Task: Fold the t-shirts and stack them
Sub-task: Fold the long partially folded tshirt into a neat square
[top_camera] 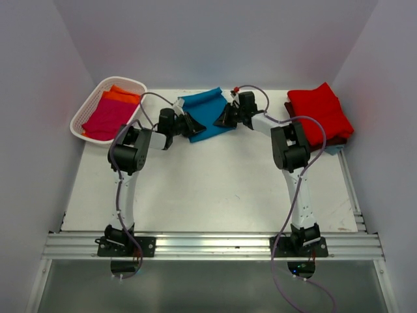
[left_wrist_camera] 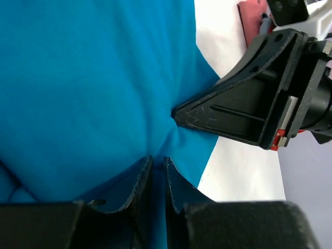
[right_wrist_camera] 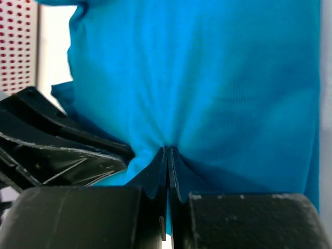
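A teal blue t-shirt [top_camera: 204, 111] lies partly folded at the back middle of the table. My left gripper [top_camera: 189, 125] is shut on its near left edge, and cloth shows between the fingers in the left wrist view [left_wrist_camera: 157, 165]. My right gripper [top_camera: 225, 117] is shut on its right edge, with the cloth puckered at the tips in the right wrist view [right_wrist_camera: 168, 151]. The two grippers are close together. A red t-shirt [top_camera: 319, 111] lies folded on a maroon one [top_camera: 335, 139] at the back right. Magenta [top_camera: 107, 119] and orange [top_camera: 120, 95] t-shirts lie in the basket.
A white lattice basket [top_camera: 86, 111] stands at the back left. A sliver of light blue cloth [top_camera: 334, 149] shows under the right stack. Grey walls enclose the table on three sides. A metal rail [top_camera: 215, 244] runs along the near edge.
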Motion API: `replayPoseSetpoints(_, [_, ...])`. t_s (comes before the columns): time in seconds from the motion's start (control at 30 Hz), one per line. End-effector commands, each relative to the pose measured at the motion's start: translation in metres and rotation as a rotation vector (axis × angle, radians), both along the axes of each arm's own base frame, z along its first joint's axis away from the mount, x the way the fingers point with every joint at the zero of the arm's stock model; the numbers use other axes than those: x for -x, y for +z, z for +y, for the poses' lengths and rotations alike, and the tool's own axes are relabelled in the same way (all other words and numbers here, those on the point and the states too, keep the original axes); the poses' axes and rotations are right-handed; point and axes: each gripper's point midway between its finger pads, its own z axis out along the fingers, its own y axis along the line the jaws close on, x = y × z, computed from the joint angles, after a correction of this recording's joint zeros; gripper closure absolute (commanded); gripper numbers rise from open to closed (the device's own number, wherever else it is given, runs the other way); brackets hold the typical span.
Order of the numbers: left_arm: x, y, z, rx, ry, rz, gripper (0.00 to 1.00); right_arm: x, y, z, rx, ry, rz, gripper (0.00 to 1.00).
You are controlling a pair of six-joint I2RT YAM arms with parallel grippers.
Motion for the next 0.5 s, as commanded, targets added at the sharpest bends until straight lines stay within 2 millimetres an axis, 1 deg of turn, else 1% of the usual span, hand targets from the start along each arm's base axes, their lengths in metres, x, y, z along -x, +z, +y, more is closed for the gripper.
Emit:
replayPoseSetpoints(0.0, [0.025, -0.025, 0.01, -0.062, 0.02, 0.075, 0.82, 0.03, -0.016, -0.018, 0.173, -0.018, 0.015, 1.0])
replayPoseSetpoints(0.03, [0.03, -0.019, 0.009, -0.061, 0.013, 0.071, 0.82, 0.036, -0.017, -0.021, 0.192, -0.027, 0.016, 1.0])
replayPoseSetpoints(0.07, [0.037, -0.019, 0.009, -0.069, 0.003, 0.08, 0.83, 0.041, -0.008, -0.022, 0.225, -0.038, -0.008, 1.0])
replayPoseSetpoints(0.1, [0.051, -0.02, 0.008, -0.098, -0.016, 0.108, 0.85, 0.061, -0.024, -0.031, 0.266, -0.045, 0.032, 1.0])
replayPoseSetpoints(0.13, [0.058, -0.02, 0.007, -0.113, -0.025, 0.119, 0.85, 0.069, -0.025, -0.033, 0.286, -0.052, 0.03, 1.0])
replayPoseSetpoints(0.17, [0.074, -0.024, 0.004, -0.128, -0.046, 0.145, 0.86, 0.077, -0.015, -0.032, 0.311, -0.066, 0.004, 1.0])
replayPoseSetpoints(0.2, [0.084, -0.017, 0.003, -0.141, -0.064, 0.15, 0.87, 0.099, -0.029, -0.037, 0.348, -0.058, 0.043, 1.0])
replayPoseSetpoints(0.23, [0.095, -0.017, 0.001, -0.148, -0.078, 0.166, 0.88, 0.113, -0.033, -0.041, 0.381, -0.055, 0.061, 1.0])
replayPoseSetpoints(0.27, [0.117, -0.024, -0.002, -0.16, -0.107, 0.205, 0.9, 0.125, -0.023, -0.037, 0.397, -0.047, 0.042, 1.0])
replayPoseSetpoints(0.3, [0.129, -0.016, -0.004, -0.163, -0.126, 0.217, 0.91, 0.149, -0.041, -0.047, 0.449, -0.044, 0.086, 1.0])
replayPoseSetpoints(0.33, [0.142, -0.018, -0.004, -0.17, -0.138, 0.237, 0.92, 0.161, -0.041, -0.049, 0.462, -0.04, 0.095, 1.0])
replayPoseSetpoints(0.37, [0.171, -0.029, -0.006, -0.192, -0.169, 0.279, 0.92, 0.175, -0.044, -0.049, 0.473, -0.029, 0.111, 1.0])
replayPoseSetpoints(0.4, [0.185, -0.021, -0.007, -0.203, -0.189, 0.278, 0.93, 0.198, -0.048, -0.056, 0.481, -0.018, 0.147, 1.0])
replayPoseSetpoints(0.43, [0.199, -0.021, -0.008, -0.219, -0.204, 0.29, 0.93, 0.21, -0.049, -0.056, 0.475, -0.012, 0.164, 1.0])
replayPoseSetpoints(0.47, [0.23, -0.034, -0.006, -0.261, -0.228, 0.339, 0.94, 0.222, -0.051, -0.059, 0.48, -0.009, 0.182, 1.0])
